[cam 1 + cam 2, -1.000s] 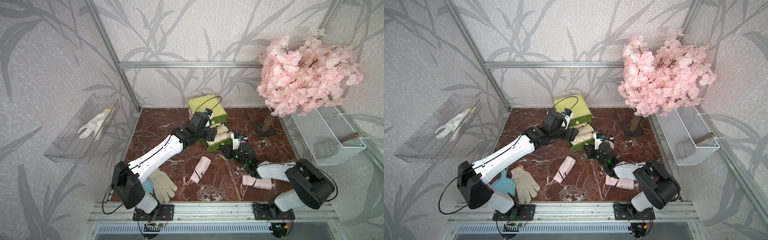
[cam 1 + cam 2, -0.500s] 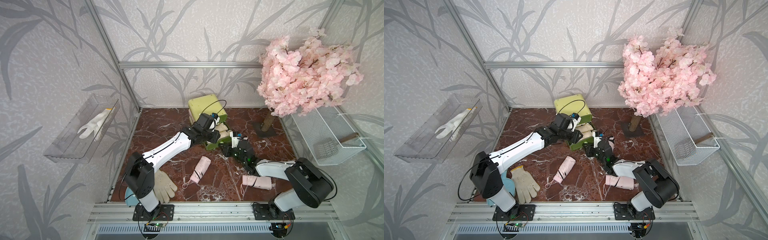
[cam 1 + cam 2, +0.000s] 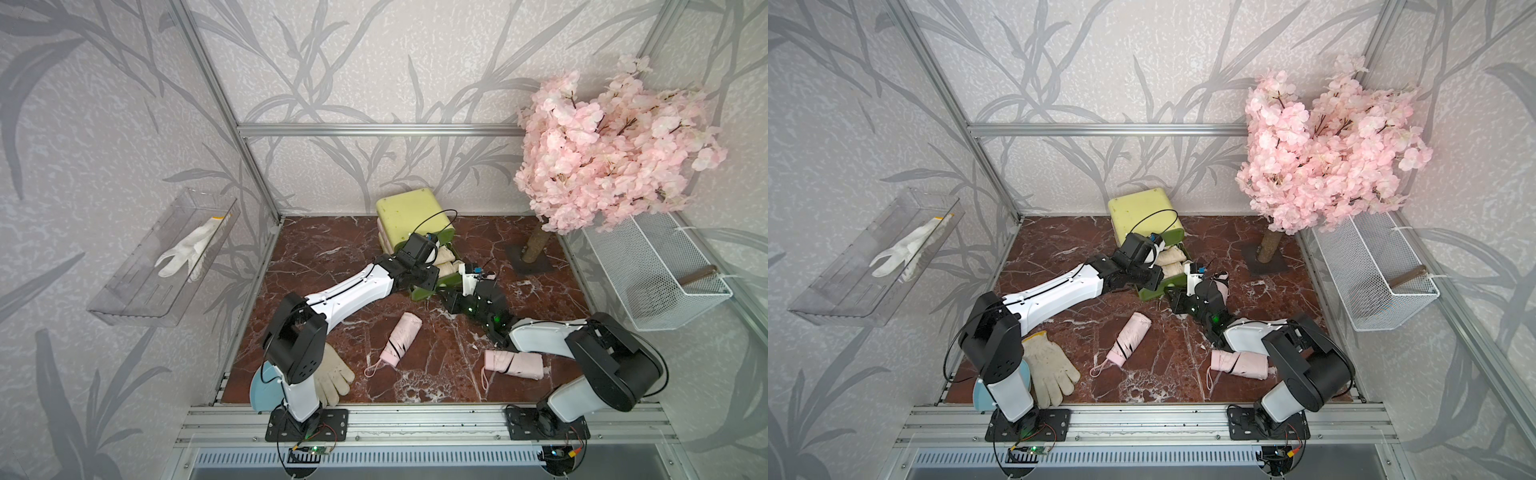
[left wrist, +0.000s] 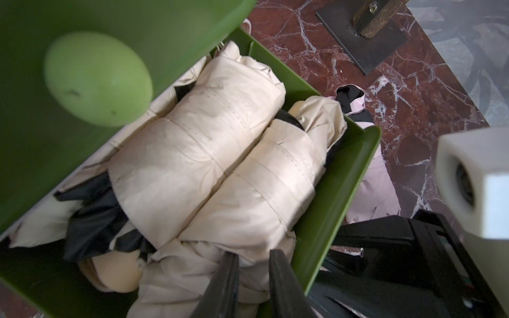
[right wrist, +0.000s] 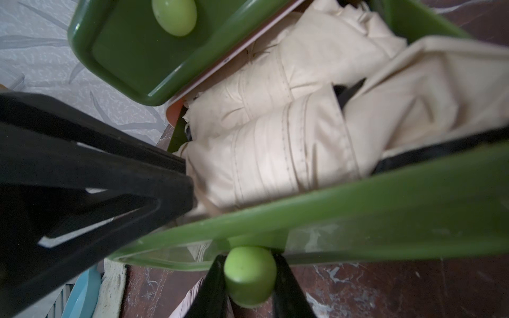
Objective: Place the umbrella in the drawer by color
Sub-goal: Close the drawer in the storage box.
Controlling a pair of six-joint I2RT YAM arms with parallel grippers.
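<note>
The lime-yellow drawer chest (image 3: pixel 409 218) (image 3: pixel 1144 216) stands at the back. Its bottom green drawer (image 4: pixel 338 192) is pulled out and holds several rolled cream umbrellas (image 4: pixel 198 154) (image 5: pixel 275 154). My left gripper (image 4: pixel 252 256) (image 3: pixel 426 277) reaches into the drawer's front end, jaws nearly together with cream umbrella fabric between them. My right gripper (image 5: pixel 249 275) (image 3: pixel 1177 301) is shut on that drawer's pale-green knob (image 5: pixel 249 275). Two pink umbrellas (image 3: pixel 399 340) (image 3: pixel 515 363) lie on the marble floor. Another pink umbrella (image 4: pixel 377 181) lies beside the drawer, under the right arm.
The drawer above (image 4: pixel 96 78) is shut. A work glove (image 3: pixel 332 374) and a blue dustpan (image 3: pixel 259 386) lie front left. A pink blossom tree (image 3: pixel 602 145) stands back right beside a wire basket (image 3: pixel 656 266). A clear shelf (image 3: pixel 166 257) hangs on the left wall.
The left gripper came down from over the chest to the open drawer's front end, and its jaws closed. The right gripper stayed on the knob.
</note>
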